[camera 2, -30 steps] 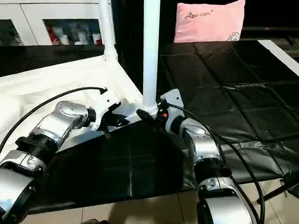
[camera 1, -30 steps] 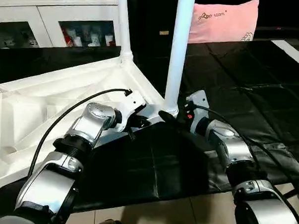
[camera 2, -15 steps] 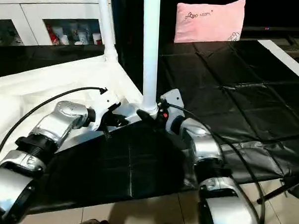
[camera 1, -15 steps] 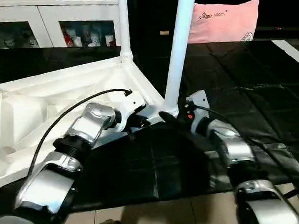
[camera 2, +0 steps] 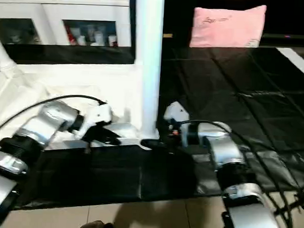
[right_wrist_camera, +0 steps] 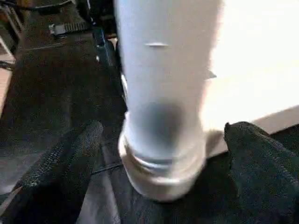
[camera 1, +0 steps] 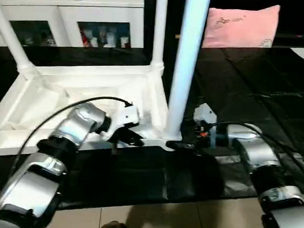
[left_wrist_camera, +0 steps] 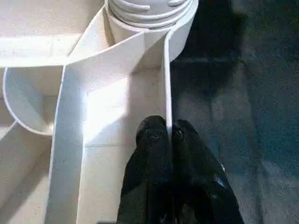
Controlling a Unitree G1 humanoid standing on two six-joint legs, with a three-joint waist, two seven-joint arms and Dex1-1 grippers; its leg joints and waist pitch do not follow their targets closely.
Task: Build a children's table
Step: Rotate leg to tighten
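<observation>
The children's table lies upside down on the black mat, its white tabletop (camera 1: 82, 91) showing its ribbed underside. Three white legs stand upright in corner sockets: the near right leg (camera 1: 186, 70), a far right leg (camera 1: 159, 33) and a far left leg (camera 1: 11, 37). My left gripper (camera 1: 133, 139) is shut on the tabletop's thin near rim (left_wrist_camera: 166, 84), close to the near right corner socket (left_wrist_camera: 149, 14). My right gripper (camera 1: 183, 144) stands open around the base of the near right leg (right_wrist_camera: 163, 93), one black finger (right_wrist_camera: 70, 163) on each side and apart from it.
A white glass-door cabinet (camera 1: 70, 19) stands behind the tabletop. A pink pillow (camera 1: 241, 27) lies at the back right. The black mat (camera 1: 254, 83) stretches to the right, and tiled floor (camera 1: 152, 220) shows along the near edge.
The tabletop has turned, so its near edge now runs level and a far left leg has come into view. Both grippers keep their places at the near right corner.
</observation>
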